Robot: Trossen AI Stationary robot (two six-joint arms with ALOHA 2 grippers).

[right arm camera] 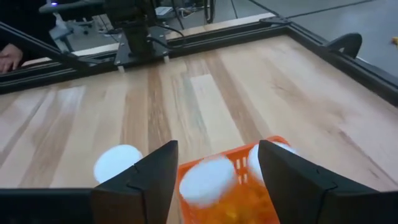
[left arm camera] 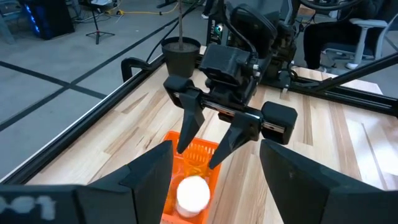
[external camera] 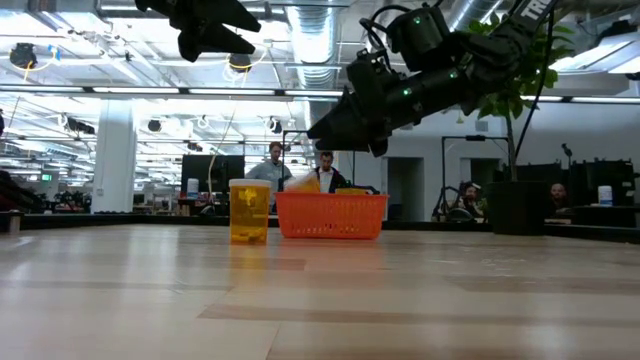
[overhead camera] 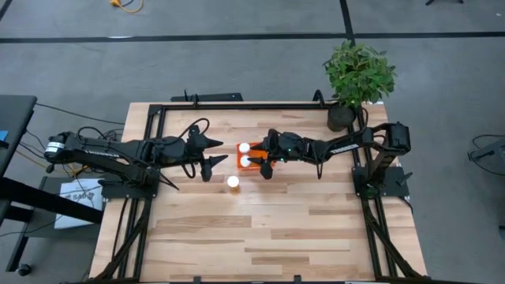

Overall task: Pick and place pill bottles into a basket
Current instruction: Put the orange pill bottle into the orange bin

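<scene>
The orange mesh basket (overhead camera: pixel 254 150) sits on the table near its middle. Two white-capped pill bottles (overhead camera: pixel 245 147) (overhead camera: pixel 245 162) lie in it; they also show in the right wrist view (right arm camera: pixel 208 180) (right arm camera: pixel 268 158). Another bottle (overhead camera: pixel 233 182) stands upright on its base just in front of the basket's left end, also seen in the low view (external camera: pixel 249 210). My left gripper (overhead camera: pixel 221 151) is open and empty, above the table just left of the basket. My right gripper (overhead camera: pixel 262 158) is open and empty, above the basket's right part.
A dark pot with a green plant (overhead camera: pixel 357 75) stands at the table's far right corner. Black frame rails (overhead camera: pixel 237 105) run along the table's edges. People (external camera: pixel 300 170) stand in the room beyond the far edge. Bare wood (overhead camera: pixel 260 229) fills the table's near half.
</scene>
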